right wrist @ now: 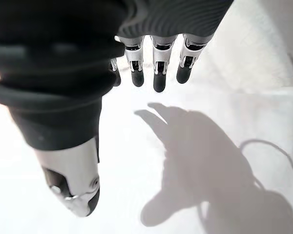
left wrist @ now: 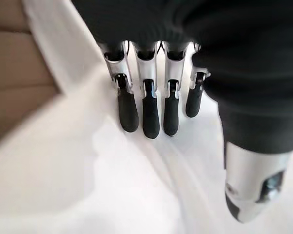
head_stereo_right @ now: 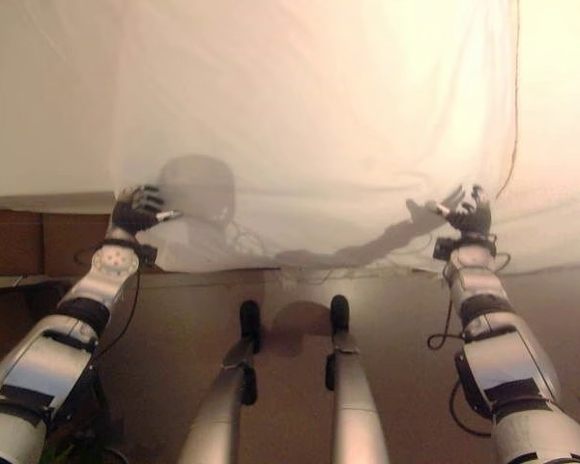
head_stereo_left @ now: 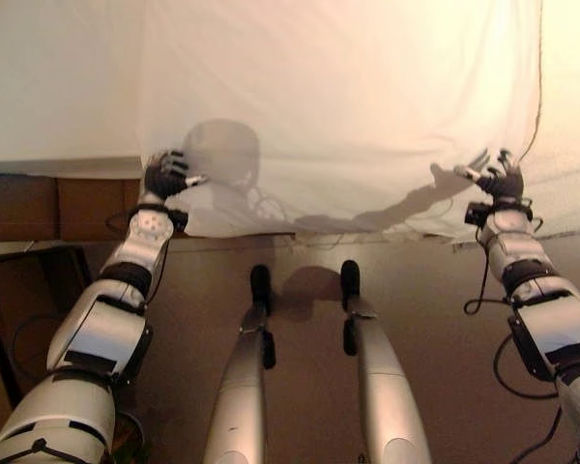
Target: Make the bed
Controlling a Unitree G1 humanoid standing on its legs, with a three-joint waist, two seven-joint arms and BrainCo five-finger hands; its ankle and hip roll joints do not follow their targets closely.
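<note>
A white sheet [head_stereo_left: 338,106] covers the bed and hangs over its near edge as a flap [head_stereo_left: 232,217]. My left hand [head_stereo_left: 164,176] is raised above the sheet near the flap's left corner. Its fingers [left wrist: 145,109] are straight, their dark tips are above the cloth, and the thumb [left wrist: 249,185] stands apart. My right hand [head_stereo_left: 498,179] hovers well above the sheet near the bed's right front edge. Its fingers [right wrist: 158,73] are straight, the thumb [right wrist: 75,185] is spread, and it casts a shadow [right wrist: 195,165] on the cloth. Neither hand holds anything.
The brown wooden bed frame [head_stereo_left: 39,208] shows below the sheet on the left. A dark piece of furniture [head_stereo_left: 19,290] stands on the brown floor [head_stereo_left: 435,319] at the lower left. A thin seam [head_stereo_left: 538,87] runs down the sheet's right side, with textured white cloth [head_stereo_left: 572,145] beyond it.
</note>
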